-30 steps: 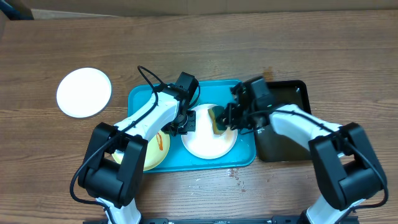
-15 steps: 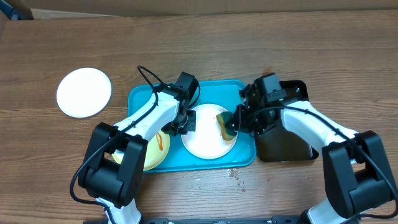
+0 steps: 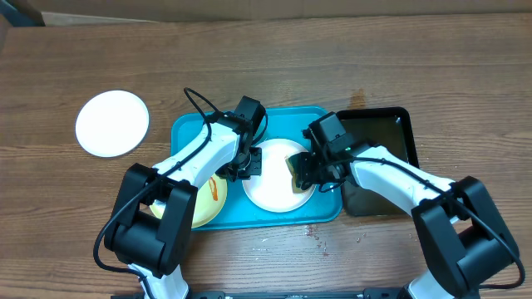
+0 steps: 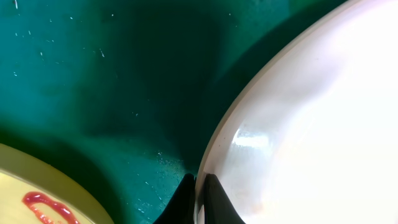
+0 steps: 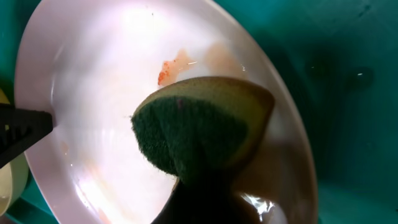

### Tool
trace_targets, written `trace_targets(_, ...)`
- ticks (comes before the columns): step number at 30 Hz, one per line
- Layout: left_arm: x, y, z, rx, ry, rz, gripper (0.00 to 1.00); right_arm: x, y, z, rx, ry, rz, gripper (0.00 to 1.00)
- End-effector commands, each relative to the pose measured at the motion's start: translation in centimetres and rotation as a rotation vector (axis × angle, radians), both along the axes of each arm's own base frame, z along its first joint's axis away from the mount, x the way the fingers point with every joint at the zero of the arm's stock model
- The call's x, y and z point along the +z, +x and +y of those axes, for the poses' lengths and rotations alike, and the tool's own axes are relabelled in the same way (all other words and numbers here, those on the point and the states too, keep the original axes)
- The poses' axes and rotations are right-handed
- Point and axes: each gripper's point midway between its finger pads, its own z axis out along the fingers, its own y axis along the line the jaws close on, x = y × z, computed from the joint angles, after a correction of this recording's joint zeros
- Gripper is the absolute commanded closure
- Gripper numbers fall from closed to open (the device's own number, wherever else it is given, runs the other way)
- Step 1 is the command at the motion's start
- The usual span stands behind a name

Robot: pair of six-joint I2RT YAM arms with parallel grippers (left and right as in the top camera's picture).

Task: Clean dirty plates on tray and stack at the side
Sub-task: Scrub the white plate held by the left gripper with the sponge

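R pincer (image 5: 198,182): shut tight on a green-and-yellow sponge (image 5: 199,124), green scouring face up, yellow side down on the white round plate (image 5: 93,106). A faint orange-red residue (image 5: 171,67) is seen just beyond the sponge's edge, not yet wiped.

L pincer (image 4: 199,186): closed, the white plate's left rim nipped between thin dark tips; plate is steadied for scrubbing.

Outward: the white plate lies mid-tray in the turquoise rectangular plastic tray (image 3: 199,129). The pale yellow-green round plate (image 3: 208,201) sits at the tray's left end, partly hidden under the L arm, with a reddish smear (image 4: 46,205) untouched. A second white round plate (image 3: 112,123) lies alone on the wooden table (image 3: 416,58), well apart to the left of the tray; it looks clean from overhead. A black rectangular tray (image 3: 391,133) stands just beside the turquoise tray's right end.

Progress (est.): approx. one plate done and set aside; mid plate under scrub, residue left; yellow-green plate not begun; stacking of two plates still to be done.

Vs. earlier frames: R wrist is shifted left, closer in to the plate; sponge is kept at the plate's right side, a bit lower than 1 s back. L arm, plates and trays are unchanged.
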Motion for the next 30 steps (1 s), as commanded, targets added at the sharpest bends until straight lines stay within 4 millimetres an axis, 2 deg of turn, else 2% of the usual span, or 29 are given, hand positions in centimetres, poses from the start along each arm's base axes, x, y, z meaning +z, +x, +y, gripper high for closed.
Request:
trace_targets(1, -0.4, 0.0, 0.3, -0.018, 0.022, -0.001, 0.96, -1.3, -0.5, 0.5, -0.058, -0.026, 0.035, 0.96)
trace_targets(6, -0.4, 0.0, 0.3, -0.019, 0.022, -0.001, 0.96, -0.9, -1.0, 2.3, -0.070, 0.029, 0.052, 0.96)
trace_targets(11, -0.4, 0.0, 0.3, -0.026, 0.022, -0.001, 0.96, 0.9, -0.8, 4.8, -0.008, 0.191, 0.056, 0.96)
trace_targets(13, -0.4, 0.0, 0.3, -0.026, 0.022, -0.001, 0.96, 2.3, -0.1, 5.5, 0.021, 0.269, 0.044, 0.96)
trace_targets(16, -0.4, 0.0, 0.3, -0.026, 0.022, -0.001, 0.96, 5.5, 0.8, 6.0, 0.091, 0.399, 0.015, 0.96)
trace_targets(18, -0.4, 0.0, 0.3, -0.026, 0.022, -0.001, 0.96, 7.4, 1.5, 5.6, 0.097, 0.449, -0.011, 0.96)
trace_targets(19, -0.4, 0.0, 0.3, -0.026, 0.022, -0.001, 0.96, 8.4, 2.2, 4.6, 0.069, 0.449, -0.034, 0.96)
trace_targets(21, -0.4, 0.0, 0.3, -0.026, 0.022, -0.001, 0.96, 8.6, 2.4, 3.6, 0.041, 0.439, -0.026, 0.96)
trace_targets(24, -0.4, 0.0, 0.3, -0.026, 0.022, -0.001, 0.96, 8.0, 2.1, 2.5, 0.005, 0.418, 0.022, 0.96)
trace_targets(27, -0.4, 0.0, 0.3, -0.026, 0.022, -0.003, 0.96, 7.5, 1.7, 2.1, -0.003, 0.420, 0.046, 0.96)
trace_targets(30, -0.4, 0.0, 0.3, -0.026, 0.022, -0.002, 0.96, 8.3, 2.2, 2.0, 0.002, 0.466, 0.037, 0.96)
